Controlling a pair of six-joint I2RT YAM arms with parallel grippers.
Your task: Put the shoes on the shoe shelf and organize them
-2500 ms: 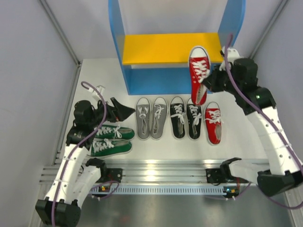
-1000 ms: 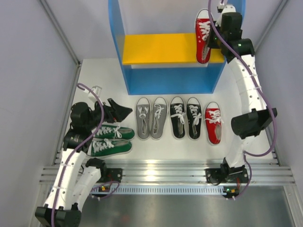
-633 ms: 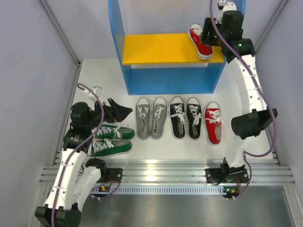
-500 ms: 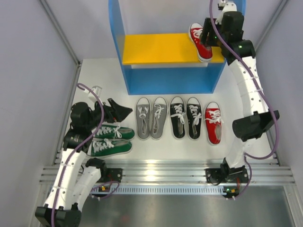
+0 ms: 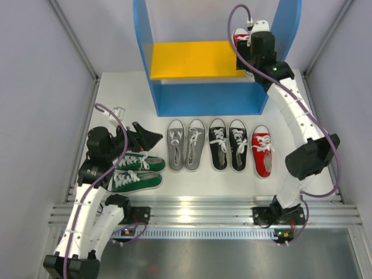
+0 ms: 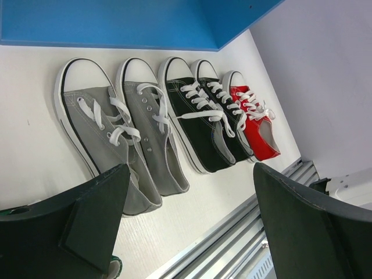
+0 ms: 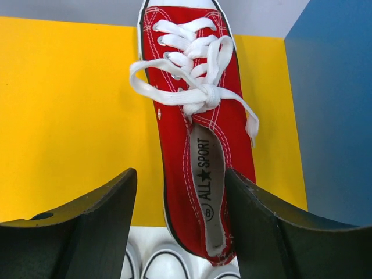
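One shelf [image 5: 145,52]: top centre of the overhead view; I'm loading the right end of its yellow board [image 5: 192,58].
Table [image 5: 116,99]: seven shoes wait across mid-frame, below the shelf.
Right arm [image 5: 293,110]: stretched up the right side to the board.
Left arm [image 5: 87,197]: folded at lower left, idle.
Waiting shoes: green pair [image 5: 136,171] at left lying crosswise, then grey pair [image 5: 186,144], black pair [image 5: 228,144] and the spare red shoe [image 5: 261,150], those five with toes toward the shelf.
Placed red shoe [image 7: 192,116]: flat on the board, toe pointing inward, a yellow strip between it and the blue side; its heel looks to pass the front edge.
Right claw [image 7: 180,174]: wide, a finger on each side of the heel, gripping nothing as far as I can tell.
Left claw [image 6: 192,168]: wide, empty, hovering by the green pair.
Step, my call: letting go and backing off.
How I'd do it: draw straight back and up, fingers spread, clear of the bow; if the heel does overhang, nudge it deeper first. Keep the board to its left free for the mate.
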